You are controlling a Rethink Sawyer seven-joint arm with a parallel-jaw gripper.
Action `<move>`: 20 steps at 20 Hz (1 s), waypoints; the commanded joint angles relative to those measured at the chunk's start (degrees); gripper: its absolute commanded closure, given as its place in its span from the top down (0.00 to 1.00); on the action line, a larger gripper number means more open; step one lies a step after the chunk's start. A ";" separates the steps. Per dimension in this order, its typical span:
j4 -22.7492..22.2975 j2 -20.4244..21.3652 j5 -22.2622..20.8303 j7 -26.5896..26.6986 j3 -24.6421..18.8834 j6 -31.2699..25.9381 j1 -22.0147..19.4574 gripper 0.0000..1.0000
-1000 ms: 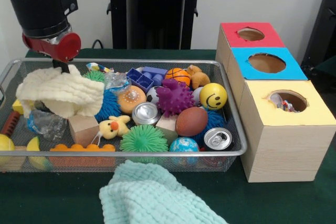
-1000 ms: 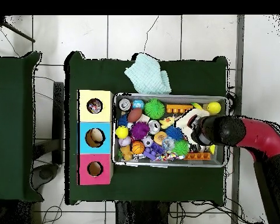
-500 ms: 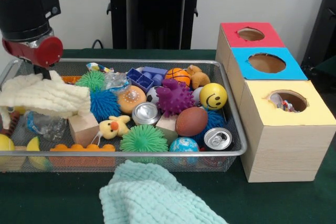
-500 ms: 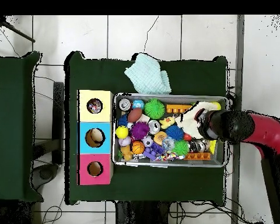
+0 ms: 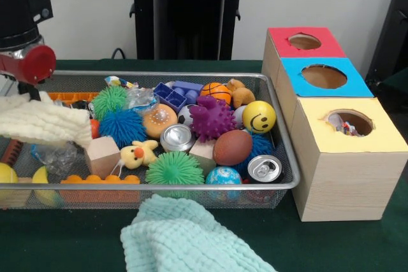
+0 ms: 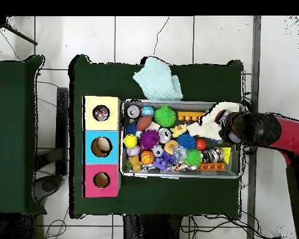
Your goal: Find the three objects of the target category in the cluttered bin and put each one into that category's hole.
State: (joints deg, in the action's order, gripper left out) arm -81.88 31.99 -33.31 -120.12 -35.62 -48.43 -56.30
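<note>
Cloth (image 5: 41,122), cream, hangs lifted over the bin's (image 5: 191,76) end, directly beneath the hand (image 5: 24,87), which is clamped on its top. Toys fill the bin beside it. Farther off stands the box (image 5: 331,113) with three holes; a mint towel (image 5: 185,237) lies on the tabletop (image 5: 76,246).

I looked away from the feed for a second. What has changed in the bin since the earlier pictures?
The arm has carried the cream cloth sideways toward the bin's end, leftward in the front view, uncovering the green spiky ball and blue spiky ball. The other toys, the mint cloth and the three boxes stayed put.
</note>
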 commanded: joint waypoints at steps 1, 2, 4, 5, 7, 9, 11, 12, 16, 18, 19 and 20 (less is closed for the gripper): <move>-6.55 8.67 3.30 11.20 -1.40 -8.20 0.83 0.00; -7.81 10.57 4.35 9.98 -1.08 -9.41 1.18 0.00; -10.15 14.08 5.95 7.51 -0.30 -10.53 1.94 0.00; -10.96 15.46 6.55 6.66 0.03 -10.92 2.30 0.00; -12.23 17.73 7.80 5.30 0.55 -11.87 2.94 0.00; -13.18 19.50 9.01 4.41 0.90 -12.79 3.38 0.00; -13.58 20.58 10.05 4.34 1.18 -14.18 3.66 0.00; -13.80 21.18 10.66 4.32 1.30 -14.93 3.77 0.00; -15.23 23.86 12.89 3.57 1.93 -16.32 4.20 0.00; -15.81 24.94 13.95 3.09 2.30 -17.22 4.49 0.00; -16.12 25.66 14.28 2.86 2.57 -17.55 4.76 0.00; -16.50 26.47 14.66 2.43 2.90 -17.82 5.09 0.00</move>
State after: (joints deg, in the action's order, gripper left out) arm -91.43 52.88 -21.88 -120.11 -35.25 -58.31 -52.45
